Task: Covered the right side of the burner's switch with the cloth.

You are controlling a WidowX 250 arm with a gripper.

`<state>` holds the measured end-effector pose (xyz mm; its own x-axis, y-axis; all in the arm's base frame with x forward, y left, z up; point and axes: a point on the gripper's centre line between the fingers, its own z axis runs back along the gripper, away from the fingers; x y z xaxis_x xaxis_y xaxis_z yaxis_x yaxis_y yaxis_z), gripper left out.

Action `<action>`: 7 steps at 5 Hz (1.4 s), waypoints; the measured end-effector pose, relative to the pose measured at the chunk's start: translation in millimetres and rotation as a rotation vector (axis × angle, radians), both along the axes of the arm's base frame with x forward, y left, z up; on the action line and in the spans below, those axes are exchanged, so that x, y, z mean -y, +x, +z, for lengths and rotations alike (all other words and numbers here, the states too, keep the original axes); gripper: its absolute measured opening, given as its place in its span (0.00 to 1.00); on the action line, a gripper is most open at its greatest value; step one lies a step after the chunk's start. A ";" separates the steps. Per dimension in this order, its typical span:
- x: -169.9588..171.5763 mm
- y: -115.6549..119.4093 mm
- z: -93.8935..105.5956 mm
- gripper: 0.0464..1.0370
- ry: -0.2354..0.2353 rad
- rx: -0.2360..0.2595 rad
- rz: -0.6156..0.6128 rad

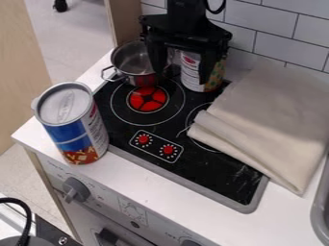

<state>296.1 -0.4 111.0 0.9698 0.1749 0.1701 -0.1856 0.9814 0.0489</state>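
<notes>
The black robot arm (186,13) enters at the far edge, near the middle between left and right. Its gripper (181,77) hangs there with two fingers (208,63) pointing down, and they stand wide apart.

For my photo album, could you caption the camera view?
A robot gripper hangs over a toy stove, a cream cloth partly covering one burner.

- Counter (154,187): white; supports all items below.
- Cooktop (212,175): black, set on counter (grey rim).
- Canister (77,132): upright, left of cooktop.
- Pot (132,61): rear left.
- Can (191,73): upright, rear, just beside pot.
- Cloth (270,117): folded, overlapping cooktop's right part and counter.
</notes>
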 end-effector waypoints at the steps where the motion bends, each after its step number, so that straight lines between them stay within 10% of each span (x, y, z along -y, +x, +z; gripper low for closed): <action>1: 1.4 -3.1 -7.5 0.94 0.000 -0.025 -0.004; 5: 79.1 24.4 -31.8 0.90 0.006 -0.011 -0.197; 7: 109.7 30.1 -52.2 0.59 0.006 -0.015 -0.232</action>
<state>326.2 -110.0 58.8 0.9862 -0.0540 0.1563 0.0457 0.9974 0.0562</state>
